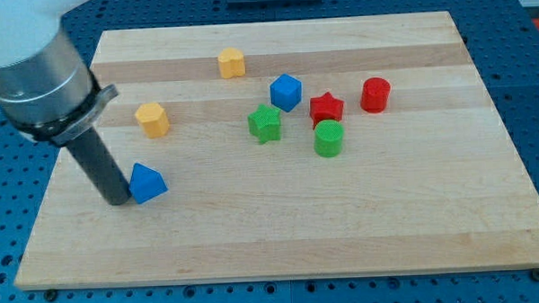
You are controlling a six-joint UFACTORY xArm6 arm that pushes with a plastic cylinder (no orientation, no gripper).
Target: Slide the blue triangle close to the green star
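Note:
The blue triangle (147, 183) lies on the wooden board (281, 232) at the view's left. My tip (118, 201) rests on the board right against the triangle's left side. The green star (265, 124) lies near the board's middle, well to the right of and above the triangle. The rod rises up and left from the tip to the grey arm body (35, 70).
A yellow block (151, 119) lies above the triangle, and another yellow block (232, 62) lies near the top. A blue cube (285, 92), a red star (325, 107), a green cylinder (328, 138) and a red cylinder (374, 94) cluster right of the green star.

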